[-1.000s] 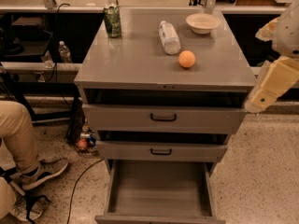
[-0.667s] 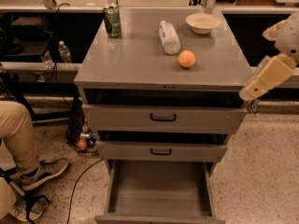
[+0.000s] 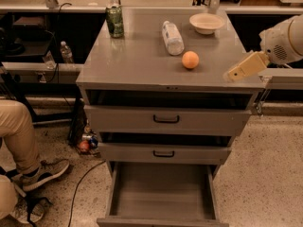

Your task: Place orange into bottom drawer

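Note:
The orange (image 3: 190, 59) sits on the grey cabinet top (image 3: 132, 60), right of centre, just in front of a lying water bottle. The bottom drawer (image 3: 161, 195) is pulled out at the foot of the cabinet, and its flat floor is bare. My gripper (image 3: 236, 73) is at the tip of the cream arm that reaches in from the right. It hangs over the right front corner of the cabinet top, a short way right of the orange and apart from it. It holds nothing that I can see.
A green can (image 3: 114, 20) stands at the back left of the top, a clear water bottle (image 3: 172, 37) lies in the middle, and a cream bowl (image 3: 206, 22) sits at the back right. A person's leg and shoe (image 3: 28, 160) are on the floor at left, with cables nearby.
My arm has swung down and to the left, so the gripper is now over the cabinet's right front corner, nearer the orange. The orange and drawers have not moved.

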You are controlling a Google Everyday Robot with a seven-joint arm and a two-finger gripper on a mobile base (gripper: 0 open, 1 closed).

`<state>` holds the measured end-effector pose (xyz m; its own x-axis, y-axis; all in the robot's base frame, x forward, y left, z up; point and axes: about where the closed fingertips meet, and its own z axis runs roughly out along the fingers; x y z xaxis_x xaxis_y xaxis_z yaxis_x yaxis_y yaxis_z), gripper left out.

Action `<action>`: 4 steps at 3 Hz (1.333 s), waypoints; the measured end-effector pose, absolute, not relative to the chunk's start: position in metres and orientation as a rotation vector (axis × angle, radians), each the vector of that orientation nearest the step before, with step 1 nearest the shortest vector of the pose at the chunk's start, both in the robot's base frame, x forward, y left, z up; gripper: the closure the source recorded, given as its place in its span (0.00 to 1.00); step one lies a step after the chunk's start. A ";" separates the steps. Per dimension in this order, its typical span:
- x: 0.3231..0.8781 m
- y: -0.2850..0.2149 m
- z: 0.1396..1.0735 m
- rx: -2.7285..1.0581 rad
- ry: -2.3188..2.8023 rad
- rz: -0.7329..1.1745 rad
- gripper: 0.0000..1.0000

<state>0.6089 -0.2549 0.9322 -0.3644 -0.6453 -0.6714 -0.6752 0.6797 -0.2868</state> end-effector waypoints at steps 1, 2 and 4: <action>0.605 -0.253 0.936 -1.029 2.087 0.041 0.00; 0.604 -0.249 0.928 -0.993 2.090 0.064 0.00; 0.644 -0.219 0.896 -0.968 2.028 0.184 0.00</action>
<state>0.6440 -0.2189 0.8964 -0.3312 -0.5667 -0.7544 -0.6935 0.6884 -0.2127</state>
